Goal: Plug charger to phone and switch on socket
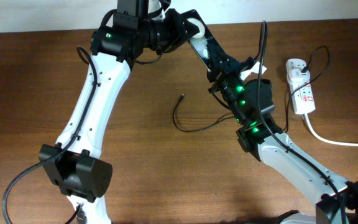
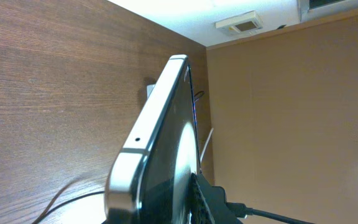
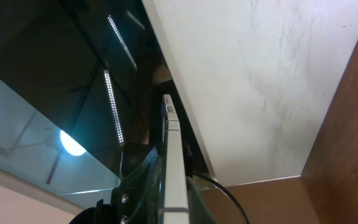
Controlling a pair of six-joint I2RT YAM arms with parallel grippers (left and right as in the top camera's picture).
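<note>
Phone (image 2: pixel 157 149) is up off the table (image 1: pixel 166 180) at top centre, btw both arms. Seen edge-on: slim, silver frame, dark glossy glass, small side buttons. Right gripper (image 3: pixel 166 193) is clamped narrow on it, fingers on either face. Left gripper (image 1: pixel 169 30): one dark finger (image 2: pixel 209 200) against the glass, can't tell if it grips. Charger (image 1: pixel 185 130) lies loose mid-table, tip free. Socket (image 1: pixel 301 87) at right edge w/ white adapter (image 1: pixel 296 65); red marks too small to read.
</note>
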